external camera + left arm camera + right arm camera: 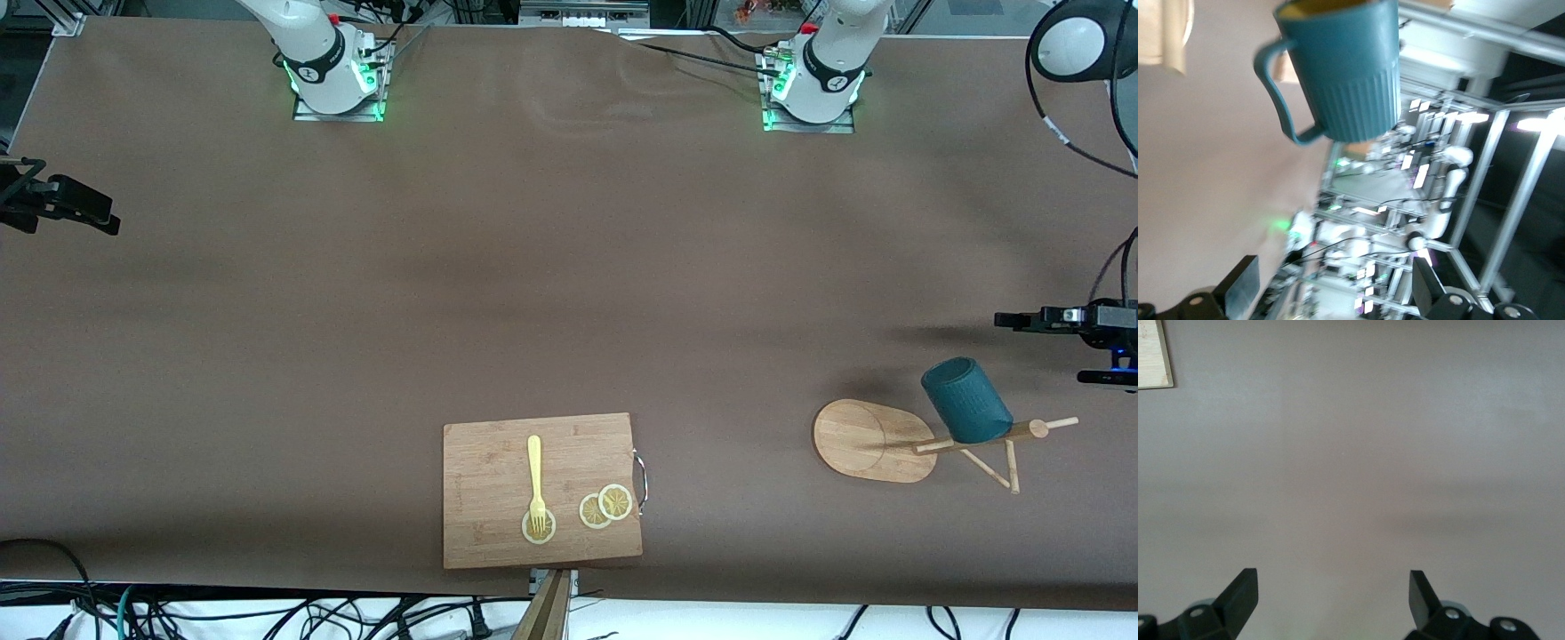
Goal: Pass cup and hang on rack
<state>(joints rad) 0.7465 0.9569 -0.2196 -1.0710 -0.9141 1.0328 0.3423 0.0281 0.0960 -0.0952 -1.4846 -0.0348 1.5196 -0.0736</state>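
The dark teal cup [967,400] hangs on the bamboo rack [871,440], up against the post near its top, toward the left arm's end of the table. The left wrist view shows the cup [1345,73] free of the fingers, handle out to one side, with a piece of the rack's light wood [1170,33] beside it. My left gripper [1003,320] is open and empty, apart from the cup and above the table beside the rack; its fingers [1245,283] hold nothing. My right gripper [105,222] is open and empty over bare table at the right arm's end, with its fingers [1241,590] wide apart.
A rectangular wooden cutting board [542,489] lies near the front camera's edge with a yellow fork [535,480] and lemon slices [606,507] on it. Its corner shows in the right wrist view [1151,353]. Part of the left arm shows at its end of the table.
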